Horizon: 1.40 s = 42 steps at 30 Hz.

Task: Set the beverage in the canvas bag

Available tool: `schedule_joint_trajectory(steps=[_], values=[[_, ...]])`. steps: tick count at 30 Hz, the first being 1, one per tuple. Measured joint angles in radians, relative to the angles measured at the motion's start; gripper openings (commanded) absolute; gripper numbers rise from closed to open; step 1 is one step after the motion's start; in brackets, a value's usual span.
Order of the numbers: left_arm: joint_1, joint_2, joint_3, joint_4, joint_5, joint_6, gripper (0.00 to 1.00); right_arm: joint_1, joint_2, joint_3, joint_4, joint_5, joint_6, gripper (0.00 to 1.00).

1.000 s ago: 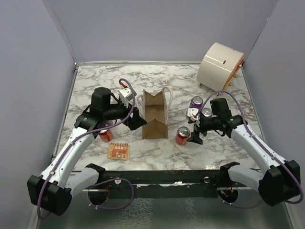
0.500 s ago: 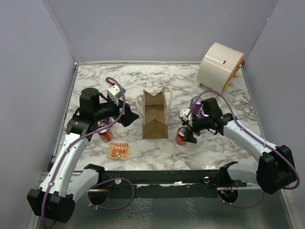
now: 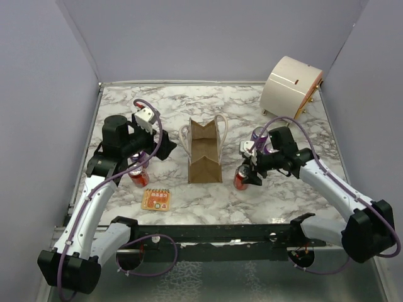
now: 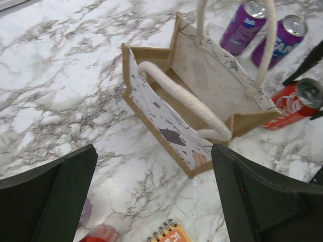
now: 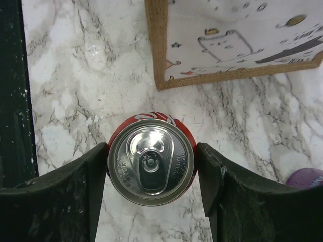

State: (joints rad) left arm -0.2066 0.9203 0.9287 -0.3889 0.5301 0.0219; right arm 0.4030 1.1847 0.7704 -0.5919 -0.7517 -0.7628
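The beverage, a red can (image 3: 241,178), stands upright on the marble just right of the canvas bag (image 3: 204,154). My right gripper (image 3: 244,175) is down over it. In the right wrist view the can (image 5: 150,161) sits between both fingers, which touch its sides, so the gripper is shut on it. The bag's printed side (image 5: 237,40) is just beyond. The tan bag (image 4: 202,85) stands open with its cream handles up. My left gripper (image 3: 165,146) hangs open to the bag's left, nothing between its fingers (image 4: 60,201).
Two purple cans (image 4: 245,20) (image 4: 282,33) stand right of the bag. Another red can (image 3: 138,178) and an orange spiral notebook (image 3: 156,199) lie near the left arm. A large cream drum-shaped container (image 3: 289,88) sits at the back right corner.
My right gripper has stayed over the red can and its jaws have closed in onto it. My left gripper has drawn back to the left, away from the bag.
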Motion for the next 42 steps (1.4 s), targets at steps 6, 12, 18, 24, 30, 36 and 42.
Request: schedule_joint_trajectory(steps=[6,12,18,24,30,36,42], values=[[0.011,0.009,0.011,0.007,-0.089,0.000,0.99,0.002,-0.087,0.125,-0.054,-0.043,0.041,0.01],[0.017,0.042,0.067,0.013,-0.178,0.019,0.99,0.040,-0.109,0.340,-0.079,-0.103,0.104,0.01],[0.018,0.056,0.122,0.022,-0.260,0.069,0.99,0.138,-0.049,0.518,-0.080,-0.117,0.178,0.01],[0.020,0.081,0.127,0.029,-0.275,0.082,0.99,0.190,0.076,0.631,-0.069,-0.068,0.253,0.01],[0.038,0.086,0.126,0.047,-0.264,0.063,0.98,0.201,0.261,0.779,-0.057,0.048,0.296,0.01],[0.048,0.086,0.084,0.083,-0.206,-0.009,0.95,0.253,0.414,0.892,-0.060,0.188,0.320,0.01],[0.054,0.087,0.032,0.124,-0.058,-0.151,0.92,0.270,0.475,0.915,-0.053,0.261,0.348,0.01]])
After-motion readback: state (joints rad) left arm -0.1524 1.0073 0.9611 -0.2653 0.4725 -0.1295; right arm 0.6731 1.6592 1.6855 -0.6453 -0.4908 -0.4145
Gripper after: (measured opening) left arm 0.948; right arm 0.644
